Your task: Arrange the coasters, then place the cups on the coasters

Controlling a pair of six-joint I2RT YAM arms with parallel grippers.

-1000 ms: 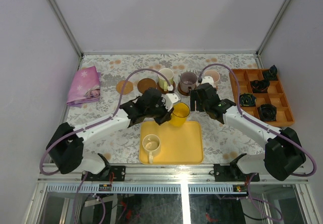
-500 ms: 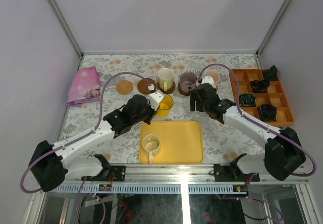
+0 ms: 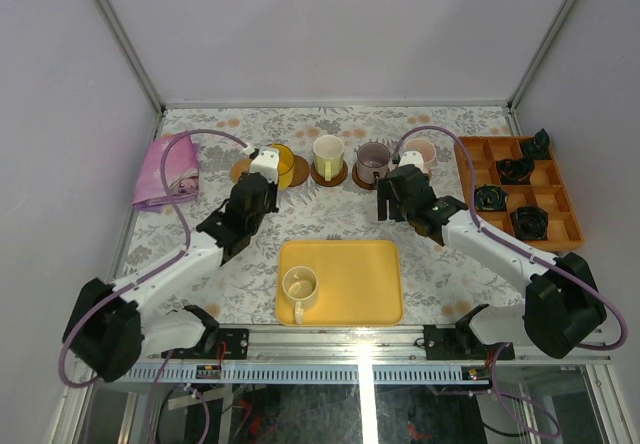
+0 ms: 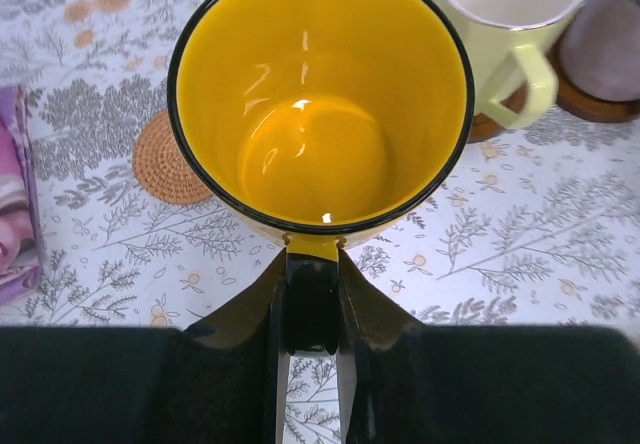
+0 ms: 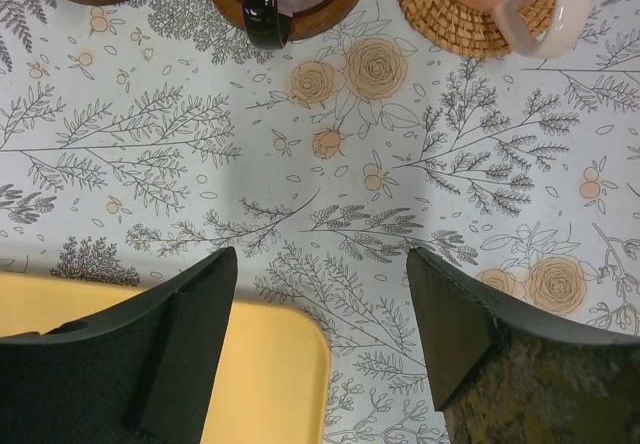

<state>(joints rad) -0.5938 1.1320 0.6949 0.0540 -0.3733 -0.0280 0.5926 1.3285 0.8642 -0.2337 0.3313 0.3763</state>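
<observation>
Toward the back of the floral worktop (image 3: 300,124), the left gripper (image 4: 312,264) is clamped on the handle of the yellow cup (image 4: 315,114). The cup is held between a tan coaster (image 4: 165,159) and a cream cup (image 4: 500,24) on its dark coaster (image 3: 329,178). The right gripper (image 5: 320,264) hangs spread wide and empty, just short of the grey-purple cup (image 3: 373,157) and the pink cup (image 3: 420,151).

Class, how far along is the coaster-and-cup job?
Done: cream cup, grey-purple cup and pink cup sit on coasters. In hand: the left gripper holds the yellow cup near the bare tan coaster. Left: setting it down, then the white cup from the yellow tray.
</observation>
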